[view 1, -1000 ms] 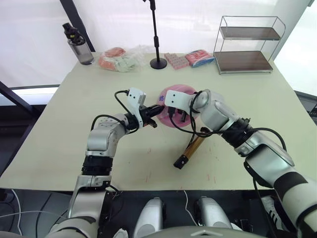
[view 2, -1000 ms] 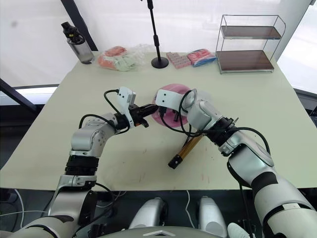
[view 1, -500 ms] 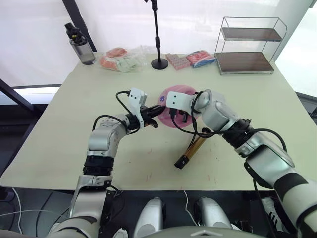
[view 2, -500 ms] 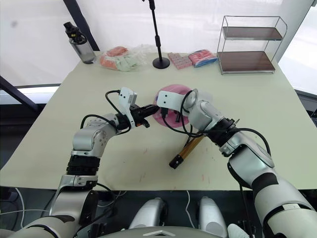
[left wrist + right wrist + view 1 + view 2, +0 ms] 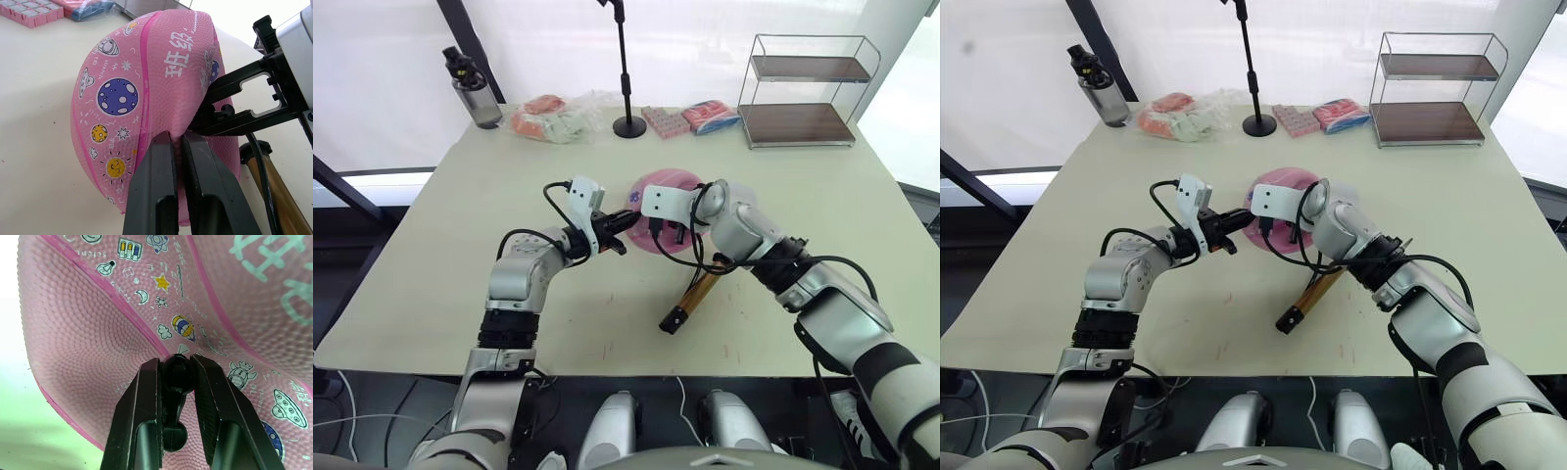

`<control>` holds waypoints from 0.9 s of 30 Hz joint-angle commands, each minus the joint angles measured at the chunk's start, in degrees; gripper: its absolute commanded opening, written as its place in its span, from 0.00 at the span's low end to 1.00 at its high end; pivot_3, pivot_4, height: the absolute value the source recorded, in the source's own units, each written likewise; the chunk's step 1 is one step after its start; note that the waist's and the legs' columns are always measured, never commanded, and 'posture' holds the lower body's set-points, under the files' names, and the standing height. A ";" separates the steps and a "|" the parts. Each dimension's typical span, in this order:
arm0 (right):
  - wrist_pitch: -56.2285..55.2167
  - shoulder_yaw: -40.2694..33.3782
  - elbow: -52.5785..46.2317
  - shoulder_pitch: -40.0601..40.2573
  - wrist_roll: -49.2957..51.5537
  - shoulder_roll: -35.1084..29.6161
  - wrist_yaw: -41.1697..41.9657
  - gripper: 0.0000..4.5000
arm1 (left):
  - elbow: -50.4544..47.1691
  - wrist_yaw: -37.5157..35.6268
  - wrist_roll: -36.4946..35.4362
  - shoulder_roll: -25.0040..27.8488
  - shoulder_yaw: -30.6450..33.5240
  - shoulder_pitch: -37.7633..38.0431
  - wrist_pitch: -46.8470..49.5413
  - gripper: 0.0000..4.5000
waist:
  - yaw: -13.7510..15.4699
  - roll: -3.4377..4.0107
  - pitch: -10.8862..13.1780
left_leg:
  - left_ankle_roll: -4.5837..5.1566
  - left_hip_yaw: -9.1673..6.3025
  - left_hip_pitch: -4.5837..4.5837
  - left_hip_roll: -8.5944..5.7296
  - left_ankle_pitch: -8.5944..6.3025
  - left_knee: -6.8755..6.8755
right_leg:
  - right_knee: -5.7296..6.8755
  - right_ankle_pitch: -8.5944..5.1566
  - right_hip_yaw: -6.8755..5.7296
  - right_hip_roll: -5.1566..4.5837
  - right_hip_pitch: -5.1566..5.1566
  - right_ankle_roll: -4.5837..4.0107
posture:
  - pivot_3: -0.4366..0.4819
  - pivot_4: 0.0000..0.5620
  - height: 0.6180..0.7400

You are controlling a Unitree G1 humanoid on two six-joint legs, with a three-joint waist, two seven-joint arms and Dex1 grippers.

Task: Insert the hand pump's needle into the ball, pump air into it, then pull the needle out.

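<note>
The pink ball (image 5: 674, 180) lies limp and dented at the table's middle. My left gripper (image 5: 177, 139) is shut on a fold of its near left edge, also seen from the head as the left gripper (image 5: 628, 217). My right gripper (image 5: 177, 364) is shut on the needle's small black fitting (image 5: 177, 376), which is pressed against the ball's skin (image 5: 93, 328). The metal pin itself is hidden. From the fitting the thin black hose (image 5: 701, 260) loops down to the hand pump (image 5: 695, 291), whose gold barrel lies flat on the table in front of the ball.
Along the far edge stand a water bottle (image 5: 470, 88), a clear bag of soft items (image 5: 553, 117), a black stand pole (image 5: 626, 125), a pink packet (image 5: 663, 119), a red-blue pack (image 5: 710, 113) and a two-tier wire shelf (image 5: 808, 88).
Both grippers keep their holds in the same place. The ball and the pump have not visibly moved; the whole picture has shifted a little.
</note>
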 commanded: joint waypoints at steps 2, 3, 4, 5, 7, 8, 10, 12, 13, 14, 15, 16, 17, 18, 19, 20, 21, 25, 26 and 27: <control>0.88 1.92 7.54 3.63 -2.29 -1.90 0.76 0.08 | 0.18 -1.63 -0.30 -0.63 -3.92 1.83 2.94 0.00 | 0.01 0.04 -0.03 | 0.00 -0.03 0.00 0.00 0.00 0.00 | -0.01 0.00 -0.02 0.00 0.01 0.00 | 0.48 0.27 1.00; 0.68 1.90 7.88 3.72 -2.43 -1.86 0.81 0.08 | 0.27 -1.64 -0.29 -0.61 -3.93 1.79 2.90 0.00 | 0.02 0.05 -0.04 | 0.00 -0.03 0.00 0.00 0.00 0.00 | -0.01 0.00 -0.03 0.00 0.01 0.00 | 0.48 0.27 1.00; 0.47 1.88 8.19 3.83 -2.58 -1.81 0.82 0.08 | 0.34 -1.65 -0.29 -0.59 -3.93 1.76 2.87 0.00 | 0.02 0.05 -0.04 | -0.01 -0.06 0.00 -0.01 0.00 0.00 | -0.02 0.00 -0.04 0.00 0.03 0.00 | 0.48 0.27 1.00; 0.24 1.79 8.73 3.93 -2.71 -1.66 0.61 0.08 | 0.49 -1.65 -0.24 -0.56 -3.92 1.69 2.79 0.00 | 0.02 0.05 -0.04 | -0.01 -0.06 0.00 -0.01 0.00 0.00 | -0.02 0.00 -0.05 0.00 0.03 0.00 | 0.48 0.27 1.00; -0.21 1.91 9.77 4.36 -3.08 -1.59 0.23 0.08 | 0.58 -1.78 -0.26 -0.37 -3.89 1.62 2.80 0.00 | 0.02 0.06 -0.05 | -0.01 -0.09 0.00 -0.02 0.01 0.00 | -0.04 0.00 -0.08 -0.01 0.05 0.00 | 0.48 0.27 1.00; -0.39 1.92 10.11 4.44 -3.20 -1.54 0.13 0.08 | 0.65 -1.83 -0.27 -0.32 -3.88 1.59 2.79 0.00 | 0.02 0.07 -0.07 | -0.01 -0.10 0.00 -0.02 0.01 0.00 | -0.04 -0.01 -0.09 -0.01 0.05 -0.01 | 0.48 0.27 1.00; -0.94 2.34 10.73 4.85 -3.75 -1.95 0.30 0.08 | 0.78 -1.98 -0.27 -0.04 -3.78 1.57 2.77 0.00 | 0.03 0.08 -0.09 | -0.01 -0.12 0.00 -0.02 0.01 0.00 | -0.04 -0.01 -0.10 -0.01 0.05 -0.01 | 0.48 0.27 1.00; -1.30 2.36 11.15 5.09 -4.03 -2.14 0.46 0.08 | 0.91 -2.05 -0.26 0.13 -3.74 1.56 2.72 0.00 | 0.03 0.10 -0.11 | -0.02 -0.14 0.00 -0.02 0.01 0.00 | -0.05 -0.01 -0.11 -0.01 0.06 -0.01 | 0.48 0.27 1.00; -1.43 2.24 11.39 5.13 -4.11 -2.14 0.51 0.08 | 1.00 -2.06 -0.25 0.18 -3.73 1.53 2.68 0.00 | 0.03 0.12 -0.13 | -0.02 -0.15 0.00 -0.02 0.01 0.00 | -0.05 -0.01 -0.12 -0.01 0.06 -0.01 | 0.48 0.27 1.00; -1.68 2.37 11.84 5.15 -4.47 -2.26 0.42 0.08 | 1.07 -2.07 -0.25 0.21 -3.74 1.53 2.67 0.00 | 0.04 0.13 -0.13 | -0.03 -0.15 0.00 -0.02 0.01 0.00 | -0.05 -0.01 -0.12 -0.01 0.06 -0.01 | 0.48 0.27 1.00; -1.88 2.46 12.21 5.13 -4.74 -2.32 0.34 0.08 | 1.15 -2.10 -0.26 0.24 -3.74 1.51 2.64 0.00 | 0.07 0.14 -0.15 | -0.03 -0.16 0.00 -0.03 0.01 0.00 | -0.05 -0.01 -0.13 -0.01 0.07 -0.01 | 0.48 0.27 1.00; -2.13 2.53 12.63 5.14 -5.02 -2.40 0.18 0.08 | 1.20 -2.12 -0.24 0.30 -3.76 1.51 2.59 0.00 | 0.09 0.15 -0.15 | -0.04 -0.17 0.00 -0.03 0.02 0.00 | -0.06 -0.01 -0.13 -0.02 0.07 -0.01 | 0.48 0.27 1.00; -2.34 2.55 13.00 5.13 -5.22 -2.43 0.16 0.08 | 1.30 -2.13 -0.27 0.33 -3.71 1.48 2.57 0.00 | 0.10 0.16 -0.15 | -0.04 -0.18 0.00 -0.03 0.02 -0.01 | -0.06 -0.01 -0.14 -0.02 0.07 -0.01 | 0.48 0.27 1.00; -2.49 2.46 13.29 5.12 -5.33 -2.45 0.18 0.08 | 1.39 -2.13 -0.26 0.36 -3.69 1.47 2.52 0.00 | 0.14 0.17 -0.16 | -0.04 -0.19 -0.01 -0.04 0.02 -0.01 | -0.06 -0.01 -0.15 -0.02 0.07 -0.01 | 0.48 0.27 1.00; -2.65 2.50 13.51 5.10 -5.56 -2.58 0.26 0.08 | 1.45 -2.13 -0.24 0.41 -3.70 1.49 2.46 0.00 | 0.19 0.18 -0.16 | -0.05 -0.20 -0.01 -0.04 0.03 -0.01 | -0.07 -0.01 -0.16 -0.03 0.08 -0.01 | 0.48 0.27 1.00; -2.80 2.54 13.74 5.06 -5.75 -2.76 0.40 0.08 | 1.58 -2.17 -0.23 0.47 -3.70 1.47 2.38 0.00 | 0.21 0.18 -0.17 | -0.05 -0.21 -0.01 -0.05 0.03 -0.02 | -0.07 -0.01 -0.17 -0.03 0.08 -0.01 | 0.48 0.27 1.00; -2.92 2.58 13.89 5.07 -5.90 -2.96 0.52 0.08 | 1.66 -2.19 -0.24 0.51 -3.69 1.46 2.32 0.00 | 0.23 0.19 -0.17 | -0.05 -0.22 -0.01 -0.05 0.03 -0.02 | -0.08 -0.01 -0.17 -0.04 0.08 -0.01 | 0.48 0.27 1.00; -3.43 2.44 14.99 5.22 -6.49 -3.44 0.47 0.08 | 1.70 -2.23 -0.25 0.69 -3.71 1.60 2.17 0.00 | 0.29 0.22 -0.20 | -0.06 -0.28 -0.01 -0.09 0.03 -0.02 | -0.08 -0.02 -0.20 -0.04 0.09 -0.01 | 0.48 0.27 1.00; -3.55 2.37 15.29 5.27 -6.56 -3.49 0.41 0.08 | 1.67 -2.22 -0.28 0.73 -3.71 1.63 2.18 0.00 | 0.32 0.23 -0.22 | -0.06 -0.30 -0.01 -0.10 0.03 -0.02 | -0.08 -0.02 -0.20 -0.04 0.09 -0.01 | 0.48 0.27 1.00; -3.72 2.32 15.73 5.29 -6.61 -3.51 0.25 0.08 | 1.66 -2.24 -0.32 0.79 -3.71 1.64 2.19 0.00 | 0.36 0.25 -0.26 | -0.06 -0.30 -0.01 -0.10 0.03 -0.02 | -0.08 -0.02 -0.20 -0.04 0.09 -0.01 | 0.48 0.27 1.00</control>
